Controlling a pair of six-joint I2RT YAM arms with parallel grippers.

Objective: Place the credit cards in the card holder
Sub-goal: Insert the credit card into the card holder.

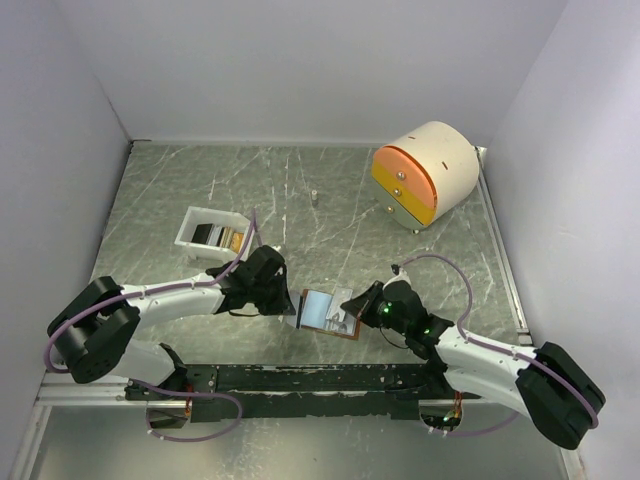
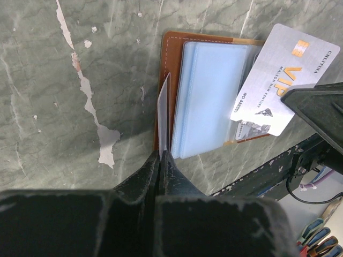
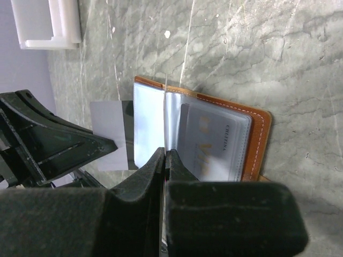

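The brown card holder (image 1: pixel 328 310) lies open between my grippers, pale blue pockets up, and shows in the left wrist view (image 2: pixel 209 96). My left gripper (image 2: pixel 164 153) is shut on a silver-grey credit card (image 2: pixel 164 112), seen edge-on at the holder's left edge; that card also shows in the right wrist view (image 3: pixel 107 134). My right gripper (image 3: pixel 165 151) is shut on a silver VIP card held up over the holder. Another silver VIP card (image 2: pixel 284 75) sits at the holder's right half, behind a clear pocket in the right wrist view (image 3: pixel 214 142).
A small white tray (image 1: pixel 212 233) with more cards stands at the back left. The cream-and-orange drawer unit (image 1: pixel 425 172) stands at the back right. A black rail (image 1: pixel 320 380) runs along the near edge by the arm bases.
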